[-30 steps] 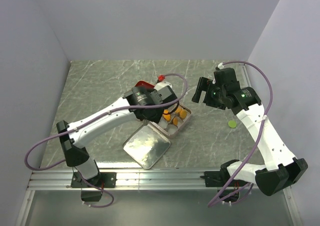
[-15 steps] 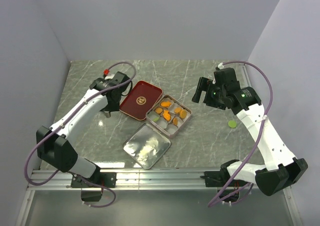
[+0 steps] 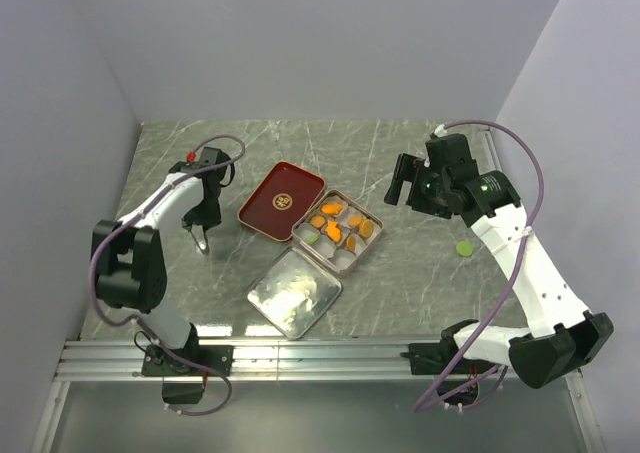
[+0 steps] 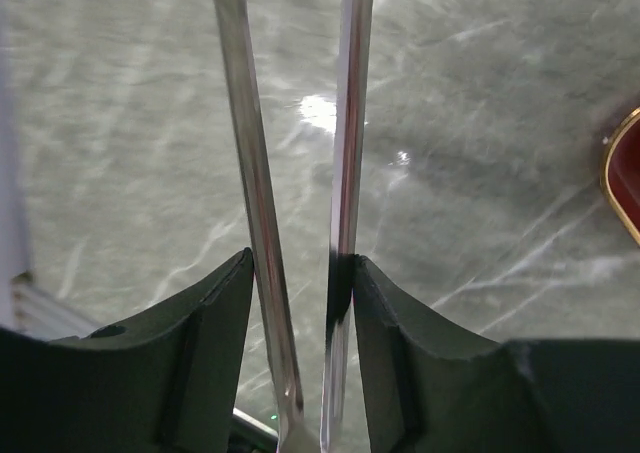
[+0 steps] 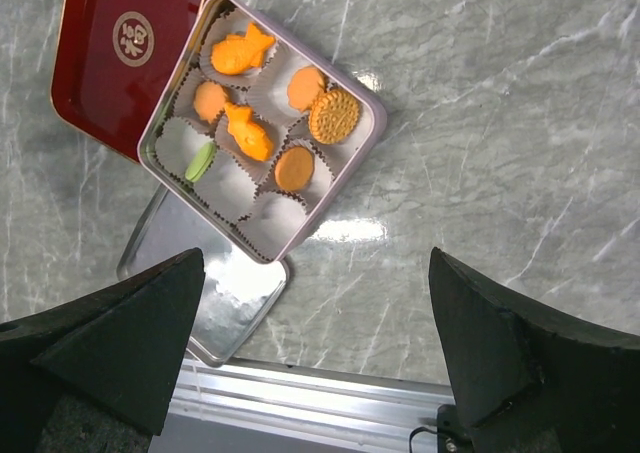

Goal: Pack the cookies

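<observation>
— When you count the cookies (image 5: 247,131), what do you get?

— Seven in the box (image 5: 372,133), each in a white paper cup: six orange and one green. Of the orange ones, two are fish shapes and four are round, one of those with a waffle pattern. An eighth, a loose green cookie (image 3: 465,247), lies on the table (image 3: 400,273) well to the right of the box, close by the right arm.

— And around the box?

— One red tray (image 3: 282,201) sits against its far-left side. One silver lid (image 3: 293,293) lies flat on the table just beside its near-left side.

— What about the two arms?

— The left gripper (image 4: 300,263) is off at the left of the table, apart from the tray. Its jaws are pressed on one pair of tweezers (image 4: 255,193), and the two metal blades point down over bare table. The right gripper (image 5: 315,263) hangs to the right of the box, jaws spread wide with nothing in them. Its camera looks down on the box, tray and lid.
</observation>
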`<state>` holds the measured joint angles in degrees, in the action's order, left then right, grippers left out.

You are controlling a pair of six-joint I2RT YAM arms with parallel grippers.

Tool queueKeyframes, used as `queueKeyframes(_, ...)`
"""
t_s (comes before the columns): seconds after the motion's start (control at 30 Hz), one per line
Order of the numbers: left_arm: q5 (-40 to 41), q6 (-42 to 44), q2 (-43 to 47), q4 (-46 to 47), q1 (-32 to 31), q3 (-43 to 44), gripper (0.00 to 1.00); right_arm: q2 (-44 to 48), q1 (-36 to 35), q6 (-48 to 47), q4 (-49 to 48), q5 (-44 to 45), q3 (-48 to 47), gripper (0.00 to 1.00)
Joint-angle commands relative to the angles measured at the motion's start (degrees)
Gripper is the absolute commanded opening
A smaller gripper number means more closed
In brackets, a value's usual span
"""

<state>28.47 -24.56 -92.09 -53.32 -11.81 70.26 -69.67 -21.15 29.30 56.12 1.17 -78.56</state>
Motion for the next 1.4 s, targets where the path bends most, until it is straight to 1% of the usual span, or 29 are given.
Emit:
queueKeyframes(0.0, -8.93, 1.88, -3.61, 7.51, 1.87, -2.14, 0.49, -0.12, -0.3, -0.3, 0.31, 1.56, -2.21, 1.0)
queueKeyframes(0.1, -12.19, 1.62, -5.98, 9.02, 1.97, -3.37, 0.48, -0.47, -0.12, 0.23, 0.57, 1.91, -1.68, 1.0)
queueKeyframes(0.2, -13.44, 1.97, -7.13, 10.69, 2.23, -4.08, 0.49, -0.64, -0.04, 1.02, 0.92, 2.26, -0.98, 1.0)
queueKeyframes(0.37, -12.56, 2.93, -8.19, 10.35, 2.67, -3.47, 0.51, -0.47, -0.04, 2.43, 0.31, 2.26, -0.19, 1.0)
queueKeyframes(0.63, -11.59, 2.58, -5.12, 8.41, 3.11, -1.27, 0.58, 0.32, -0.04, 4.63, -0.22, 2.87, 1.31, 1.0)
queueKeyframes(0.77, -10.63, 2.15, -3.28, 6.92, 3.11, 0.67, 0.59, 0.67, -0.04, 4.98, -0.48, 2.44, 2.18, 1.0)
queueKeyframes(0.83, -9.58, 1.27, -2.48, 5.78, 3.2, 1.89, 0.62, 1.02, -0.21, 5.24, -0.4, 2.43, 2.36, 1.0)
queueKeyframes(0.9, -9.66, 1.0, -0.9, 5.51, 3.11, 2.34, 0.7, 1.11, -0.12, 5.24, -0.22, 2.7, 2.71, 1.0)
queueKeyframes(0.93, -9.49, 0.48, -0.29, 5.16, 3.11, 2.51, 0.81, 1.2, -0.12, 5.24, -0.22, 2.78, 2.8, 1.0)
queueKeyframes(1.0, -9.75, 0.39, 1.56, 5.16, 3.11, 2.17, 0.83, 1.29, -0.04, 5.15, 0.04, 2.87, 2.98, 1.0)
queueKeyframes(1.2, -10.62, 0.21, 4.64, 4.28, 3.03, 0.93, 0.82, 1.64, -0.04, 5.33, 0.22, 2.52, 2.89, 1.0)
queueKeyframes(1.27, -13.69, 0.04, 8.05, 4.63, 2.5, 1.02, 0.82, 1.9, -0.04, 5.33, 0.4, 2.52, 2.8, 1.0)
queueKeyframes(1.3, -14.92, -0.05, 9.29, 5.24, 1.28, 0.76, 0.81, 2.17, -0.12, 5.42, 0.4, 2.52, 2.89, 1.0)
queueKeyframes(1.37, -20.0, 0.21, 12.62, 6.29, -0.31, -1.26, 0.79, 2.52, -0.12, 5.5, 0.4, 2.52, 3.15, 1.0)
